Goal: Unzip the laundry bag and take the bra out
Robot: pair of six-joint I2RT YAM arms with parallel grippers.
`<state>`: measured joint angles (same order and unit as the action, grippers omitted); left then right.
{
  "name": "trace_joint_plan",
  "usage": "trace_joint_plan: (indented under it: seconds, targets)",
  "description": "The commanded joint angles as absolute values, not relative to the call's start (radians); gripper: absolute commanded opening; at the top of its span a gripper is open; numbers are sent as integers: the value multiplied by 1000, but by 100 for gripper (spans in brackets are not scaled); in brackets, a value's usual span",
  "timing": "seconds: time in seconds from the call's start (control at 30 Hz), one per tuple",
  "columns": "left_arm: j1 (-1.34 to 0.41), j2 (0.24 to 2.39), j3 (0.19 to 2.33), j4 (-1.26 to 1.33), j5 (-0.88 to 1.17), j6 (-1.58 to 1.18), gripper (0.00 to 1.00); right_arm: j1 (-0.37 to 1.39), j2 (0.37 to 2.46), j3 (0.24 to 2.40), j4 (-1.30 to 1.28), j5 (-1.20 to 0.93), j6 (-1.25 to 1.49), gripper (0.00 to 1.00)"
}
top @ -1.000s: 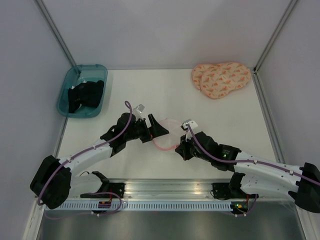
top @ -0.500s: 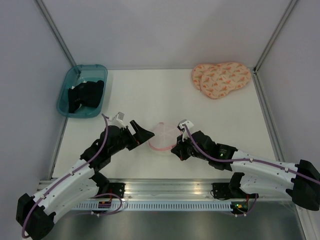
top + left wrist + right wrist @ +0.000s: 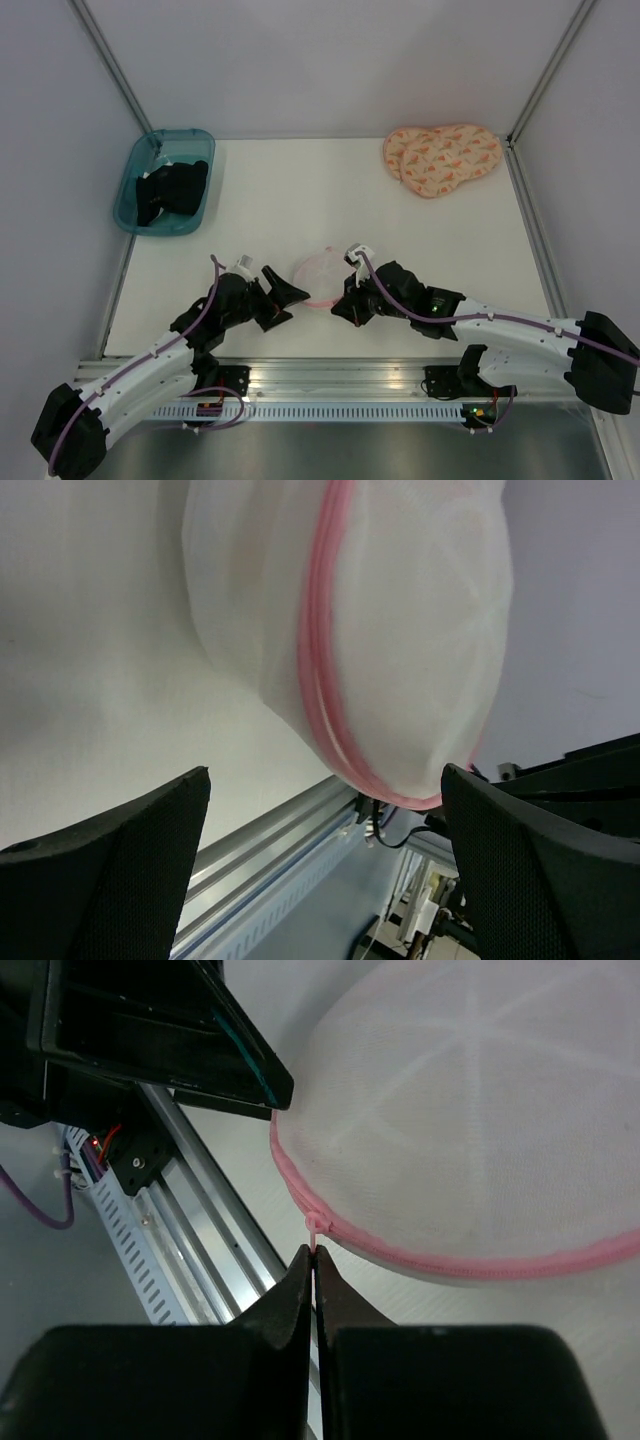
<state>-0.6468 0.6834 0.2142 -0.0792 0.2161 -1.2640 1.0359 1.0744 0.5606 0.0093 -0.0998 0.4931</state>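
Observation:
The laundry bag, a rounded white mesh pouch with pink edging, lies on the table near the front middle. It also shows in the left wrist view and the right wrist view. My right gripper is shut on the pink zip pull at the bag's near edge, its tips pinching the tab. My left gripper is open and empty just left of the bag, and its fingers are spread wide without touching it. The zip looks closed. The bra does not show apart from the white mesh.
A teal bin holding black clothing stands at the back left. A peach patterned pad lies at the back right. The metal rail runs along the near table edge, close under both grippers.
My left arm has drawn back from the bag toward the near edge, its jaws open. My right gripper has moved left with the zip pull, and the bag has shifted slightly left.

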Motion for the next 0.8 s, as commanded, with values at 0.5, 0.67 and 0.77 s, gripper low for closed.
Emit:
trace_joint_plan:
  seconds: [0.5,0.67,0.77]
  targets:
    - [-670,819,176,333,276,-1427,22,1080,1189,589,189,-245,488,0]
    - [-672,833,202,313,267,-1402,4,1083,1174,606,106,-184,476,1]
    - [-670,822,227,253,244,-1374,2,1083,1167,635,3,-108,465,0]
